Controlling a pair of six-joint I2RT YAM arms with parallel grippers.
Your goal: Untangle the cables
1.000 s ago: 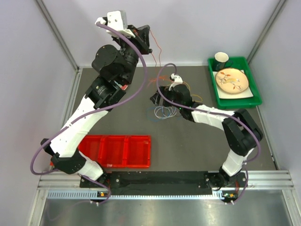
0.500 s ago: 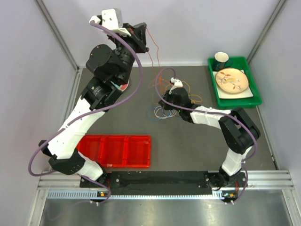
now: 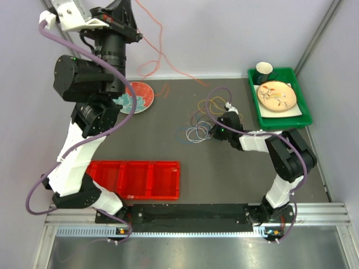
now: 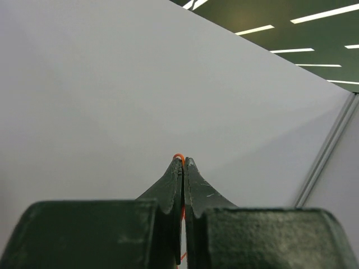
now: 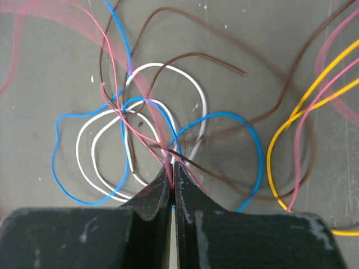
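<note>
Left gripper point(image 4: 183, 161) clamped on orange cable point(image 3: 161, 56), held high (by the wall point(image 4: 112, 84)); right gripper point(image 5: 171, 166) clenched on pink cable point(image 5: 114, 67) in tangle point(image 3: 195, 133).

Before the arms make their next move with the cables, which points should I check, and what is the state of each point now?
1. The left gripper is shut on the orange cable and raised high: ok.
2. The orange cable is fully free of the pile: cannot tell; its lower part comes down near the pile.
3. The right gripper is shut and low at the pile: ok.
4. Which cable the right gripper pins: cannot tell; several strands meet at its tips.
5. The green bin stands apart from the pile: ok.
</note>
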